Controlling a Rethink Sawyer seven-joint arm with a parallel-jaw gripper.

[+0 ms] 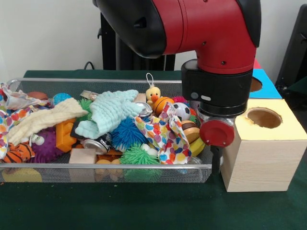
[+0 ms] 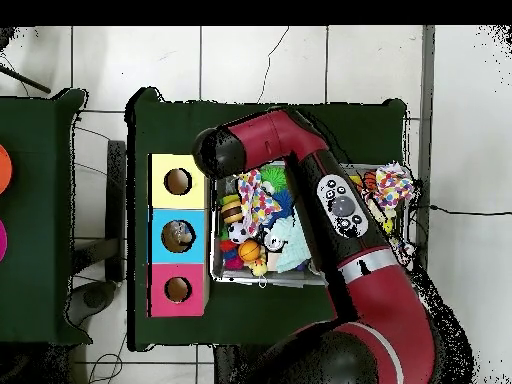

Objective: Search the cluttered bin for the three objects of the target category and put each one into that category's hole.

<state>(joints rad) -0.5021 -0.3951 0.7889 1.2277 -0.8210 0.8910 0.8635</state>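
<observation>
Green tabletop (image 1: 144,211) nearest, then mesh bin (image 1: 105,167) w/ clutter. Arm (image 1: 216,91) hangs betw. bin's right end & yellow-topped box (image 1: 264,153); jaws partly in view, state can't tell.

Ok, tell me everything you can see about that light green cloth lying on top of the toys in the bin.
The pale mint-green waffle-textured cloth looks soft, like a washcloth. It lies crumpled and draped over the pile in the wire mesh bin, near its middle. One end droops toward a blue spiky ball; a cream knitted cloth lies beside it. Nothing grips it.
</observation>
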